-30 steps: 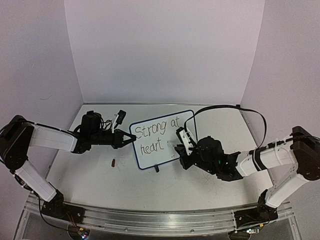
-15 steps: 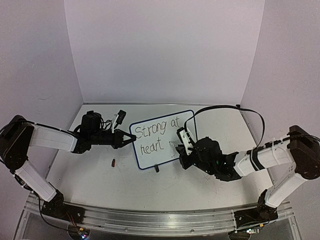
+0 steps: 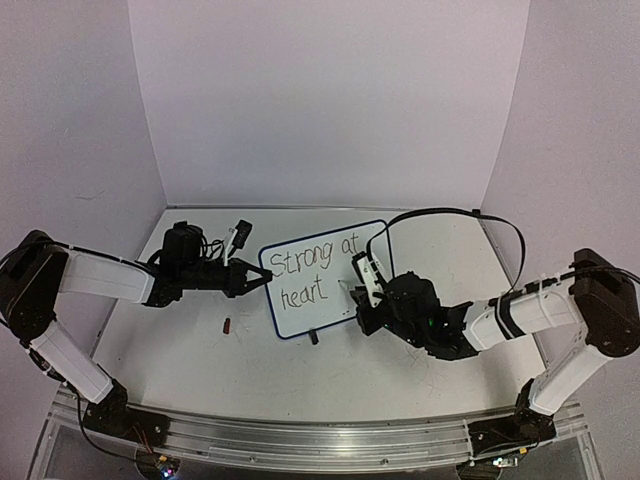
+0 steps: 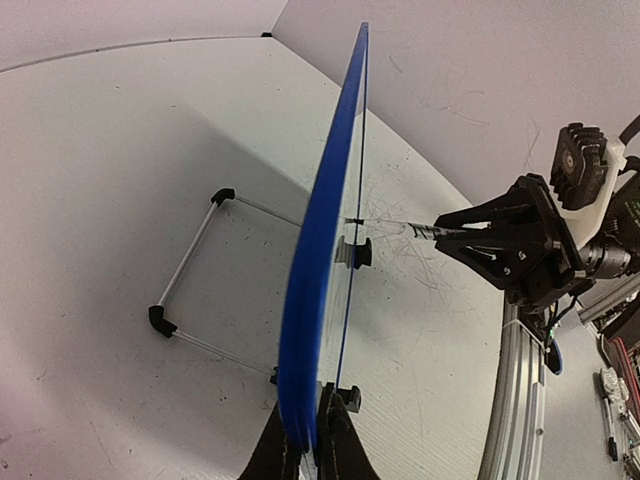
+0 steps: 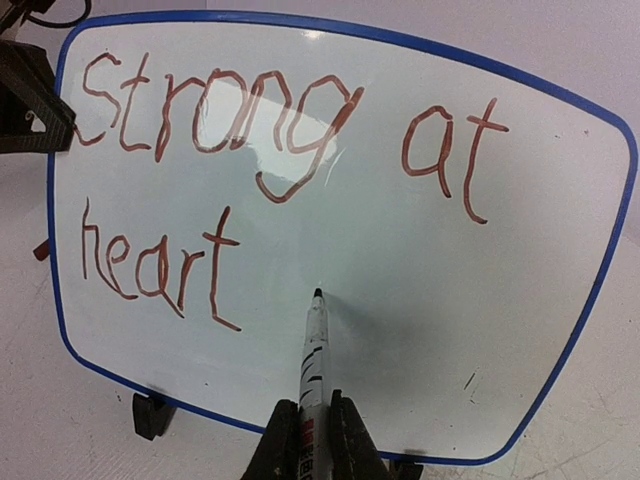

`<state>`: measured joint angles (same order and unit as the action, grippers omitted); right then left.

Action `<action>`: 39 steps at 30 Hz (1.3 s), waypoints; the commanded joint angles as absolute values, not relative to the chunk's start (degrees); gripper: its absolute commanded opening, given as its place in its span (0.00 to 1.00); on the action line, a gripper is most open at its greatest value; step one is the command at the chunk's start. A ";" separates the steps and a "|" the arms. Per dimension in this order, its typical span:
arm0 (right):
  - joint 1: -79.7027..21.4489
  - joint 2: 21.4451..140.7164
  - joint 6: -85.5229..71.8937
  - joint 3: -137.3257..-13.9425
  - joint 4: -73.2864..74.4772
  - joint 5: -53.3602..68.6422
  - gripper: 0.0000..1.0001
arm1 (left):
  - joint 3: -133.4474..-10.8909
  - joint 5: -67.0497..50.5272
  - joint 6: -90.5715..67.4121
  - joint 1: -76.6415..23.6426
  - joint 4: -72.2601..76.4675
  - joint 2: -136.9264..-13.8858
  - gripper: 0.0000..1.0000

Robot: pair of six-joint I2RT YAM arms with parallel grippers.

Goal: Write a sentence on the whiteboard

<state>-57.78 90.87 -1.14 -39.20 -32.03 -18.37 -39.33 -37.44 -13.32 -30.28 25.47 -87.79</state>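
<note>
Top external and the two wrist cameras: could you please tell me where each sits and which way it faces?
Top external: above and behind the arms, looking down at the table; both arms show, left gripper and right gripper flanking the whiteboard.
Left wrist: looks edge-on along the whiteboard; own fingers pinch its blue rim.
Right wrist: faces the sentence; own fingers hold the marker.
Shared: both wrist views show marker and whiteboard.

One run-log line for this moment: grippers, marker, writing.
left gripper: shut on whiteboard edge | right gripper: shut on marker | marker tip: at board face, right of "heart" | sentence: reads "Strong at heart"
</note>
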 commanded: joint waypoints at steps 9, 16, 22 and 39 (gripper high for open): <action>-57.29 92.37 -0.88 -41.79 -32.11 -15.20 0.00 | -40.69 -30.41 -9.49 -29.46 21.64 -88.42 0.00; -57.27 91.65 -2.04 -40.77 -30.64 -13.64 0.00 | -40.68 -30.42 -9.49 -29.45 21.62 -88.26 0.00; -57.34 91.48 -2.77 -40.06 -29.63 -13.44 0.00 | -40.52 -30.42 -9.58 -29.47 21.53 -88.22 0.00; -57.35 90.91 -3.86 -38.42 -27.73 -13.92 0.00 | -40.61 -30.42 -9.58 -29.44 21.53 -88.49 0.00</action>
<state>-57.58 91.44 -2.99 -39.18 -29.32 -12.95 -39.35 -37.34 -13.30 -30.28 25.45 -87.79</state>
